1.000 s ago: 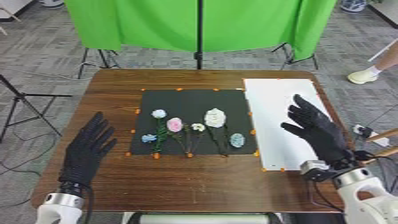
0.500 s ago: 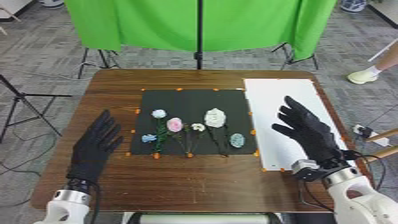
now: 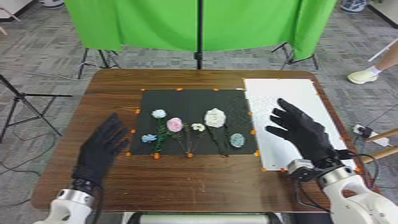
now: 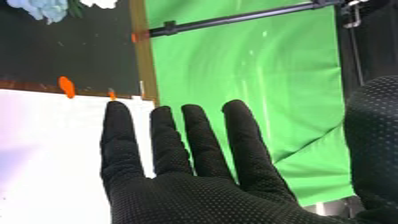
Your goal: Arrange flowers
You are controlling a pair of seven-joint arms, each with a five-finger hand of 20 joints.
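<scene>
- Head view: before you is one brown wooden table [image 3: 204, 185] on grey carpet [image 3: 44, 65], with one green cloth [image 3: 147, 25] hanging beyond it.
- You have one black mat [image 3: 182, 100] and one white sheet [image 3: 266, 92] lying side by side, orange tape [image 3: 156, 155] along their edges.
- Count six blooms on the mat: one large white bloom [image 3: 214, 117], one small white bloom [image 3: 198, 127], one pink bloom [image 3: 174, 124] and three bluish blooms [image 3: 159, 113].
- You have two hands: your left hand [image 3: 96, 151] is released, above the table beside the mat; your right hand [image 3: 306, 134], above the sheet, is released too, fingers straight and holding nothing.
</scene>
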